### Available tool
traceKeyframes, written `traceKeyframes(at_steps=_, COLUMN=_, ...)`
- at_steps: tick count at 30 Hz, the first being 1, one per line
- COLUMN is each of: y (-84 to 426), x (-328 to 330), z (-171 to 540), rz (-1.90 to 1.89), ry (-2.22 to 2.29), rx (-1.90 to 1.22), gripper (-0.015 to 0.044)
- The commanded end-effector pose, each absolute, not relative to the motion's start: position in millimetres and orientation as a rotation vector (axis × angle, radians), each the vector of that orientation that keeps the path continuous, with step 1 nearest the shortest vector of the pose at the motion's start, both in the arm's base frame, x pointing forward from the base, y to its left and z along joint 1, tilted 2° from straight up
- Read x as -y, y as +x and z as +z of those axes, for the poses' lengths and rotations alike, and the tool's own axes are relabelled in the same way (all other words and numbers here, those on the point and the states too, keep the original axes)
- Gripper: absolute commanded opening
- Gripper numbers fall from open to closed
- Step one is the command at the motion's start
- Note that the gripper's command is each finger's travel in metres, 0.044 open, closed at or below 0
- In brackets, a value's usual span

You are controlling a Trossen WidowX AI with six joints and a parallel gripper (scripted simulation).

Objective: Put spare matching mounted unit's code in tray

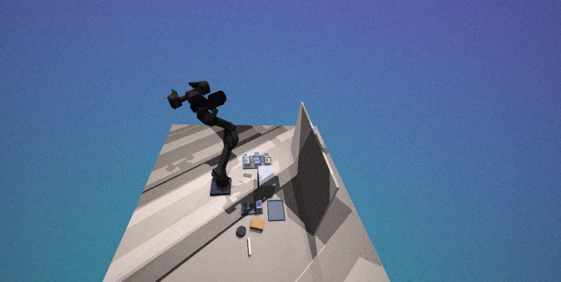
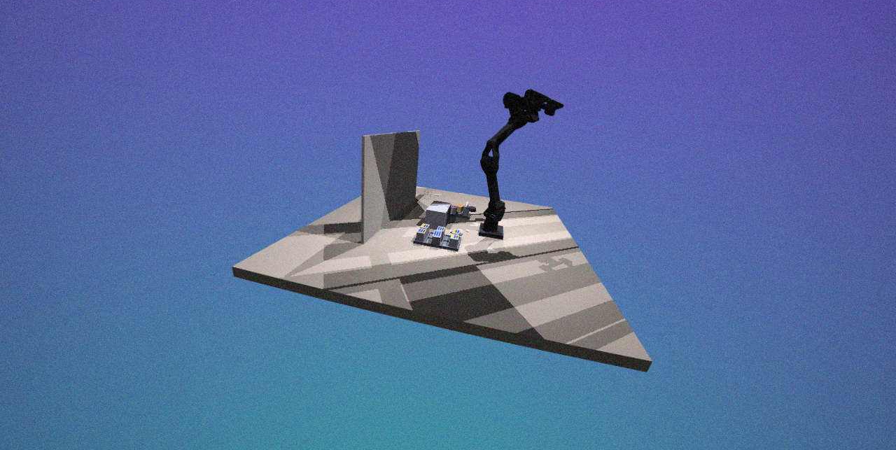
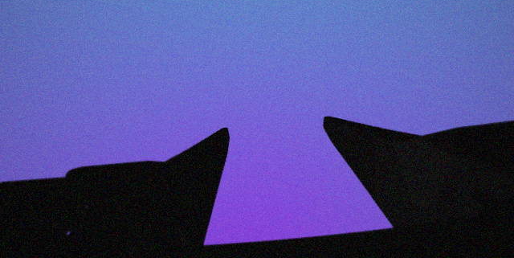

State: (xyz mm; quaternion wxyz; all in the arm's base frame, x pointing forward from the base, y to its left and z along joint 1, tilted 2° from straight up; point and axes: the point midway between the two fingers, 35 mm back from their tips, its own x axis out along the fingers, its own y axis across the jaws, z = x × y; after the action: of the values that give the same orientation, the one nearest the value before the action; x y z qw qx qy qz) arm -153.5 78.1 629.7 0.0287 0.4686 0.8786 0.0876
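My gripper (image 1: 181, 87) (image 2: 557, 108) (image 3: 275, 127) is open and empty, high above the table and off to one side of the parts. A dark rack (image 1: 253, 167) holds several grey blocks with blue or yellow striped tops. A smaller dark rack (image 1: 251, 213) holds two similar blocks, one of them a striped block (image 1: 259, 206) at its right. The tray (image 1: 276, 210) is flat, grey-blue and dark-rimmed, with nothing in it. A grey box (image 1: 265, 180) (image 2: 437, 215) stands between the racks. Which thing is the mounted unit cannot be told, and no code is legible.
A tall upright panel (image 1: 314, 178) (image 2: 404, 178) stands beyond the box and tray. An orange block (image 1: 257, 224) (image 2: 459, 207), a black disc (image 1: 241, 231) and a white stick (image 1: 249, 246) lie near the small rack. A small grey plate (image 1: 247, 175) lies near the arm's base.
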Motion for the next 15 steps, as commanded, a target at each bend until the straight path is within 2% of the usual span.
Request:
traceKeyframes(at_steps=1, y=-154, x=-78, z=630, rz=0.270, ry=1.446, rx=-2.711, gripper=0.0426)
traceKeyframes(at_steps=2, y=-154, x=-78, z=630, rz=0.270, ry=1.446, rx=-2.711, gripper=0.0440)
traceKeyframes(at_steps=9, y=-159, x=-70, z=631, rz=0.296, ry=1.398, rx=-2.764, gripper=0.0440)
traceKeyframes(at_steps=15, y=-186, x=-26, z=639, rz=0.647, ry=1.174, rx=-2.831, gripper=0.0440)
